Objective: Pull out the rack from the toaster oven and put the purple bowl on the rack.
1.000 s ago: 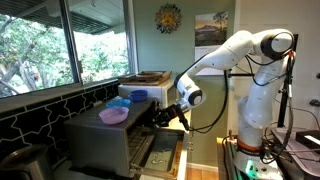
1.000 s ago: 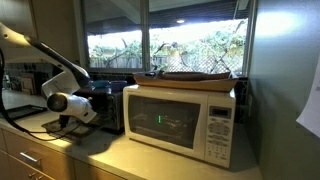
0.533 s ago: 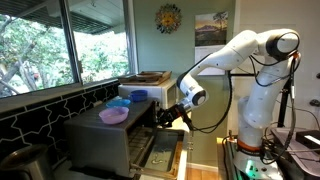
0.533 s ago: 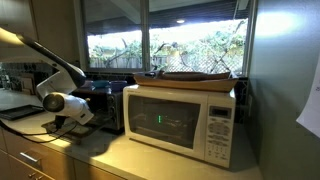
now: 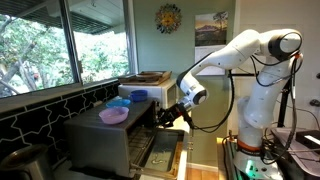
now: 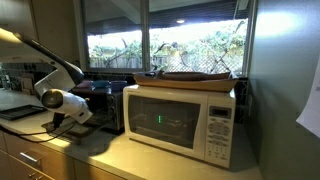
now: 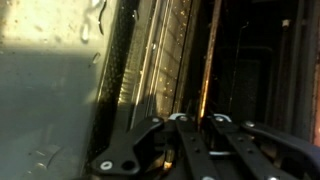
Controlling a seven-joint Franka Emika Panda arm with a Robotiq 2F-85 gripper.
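Note:
The dark-grey toaster oven [image 5: 100, 145] stands with its front door [image 5: 162, 155] dropped open. The purple bowl [image 5: 113, 116] sits on the oven's top. My gripper [image 5: 166, 117] is at the oven's mouth, just above the open door. In the wrist view its fingers [image 7: 197, 121] are drawn together on a thin front wire of the rack [image 7: 207, 68], with the dark cavity behind. In an exterior view the gripper [image 6: 60, 122] is left of the oven [image 6: 100, 103].
Two blue bowls [image 5: 122, 102] [image 5: 138, 95] lie behind the purple bowl. A white appliance with a tray [image 5: 150, 85] stands further back. A white microwave [image 6: 180, 120] with a flat tray on top sits beside the oven. A window runs along the counter.
My gripper has drawn back a little from the oven's mouth, away from the cavity. The purple bowl has not moved.

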